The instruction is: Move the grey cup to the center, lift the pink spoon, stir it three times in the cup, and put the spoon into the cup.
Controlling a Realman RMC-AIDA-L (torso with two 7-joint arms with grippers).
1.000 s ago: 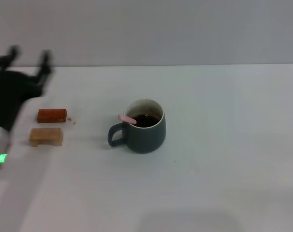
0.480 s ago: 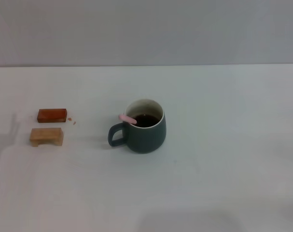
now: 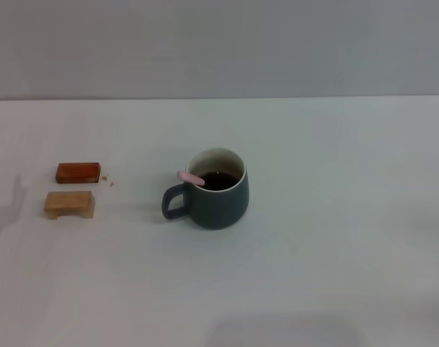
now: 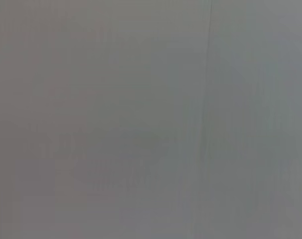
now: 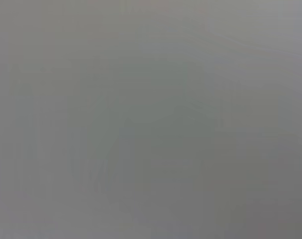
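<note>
The grey cup (image 3: 218, 198) stands upright near the middle of the white table, its loop handle (image 3: 174, 202) pointing left. Dark liquid shows inside it. The pink spoon (image 3: 190, 178) rests in the cup, its pale pink handle end sticking out over the left rim; its bowl is hidden in the liquid. Neither gripper shows in the head view. Both wrist views show only a plain grey surface.
A reddish-brown small block (image 3: 78, 173) and a tan small block (image 3: 69, 204) lie at the left of the table, with a few crumbs beside the reddish one. The white table (image 3: 335, 238) ends at a grey wall behind.
My left arm, at the left edge one second ago, has withdrawn out of the head view. The cup, spoon and blocks have not moved.
</note>
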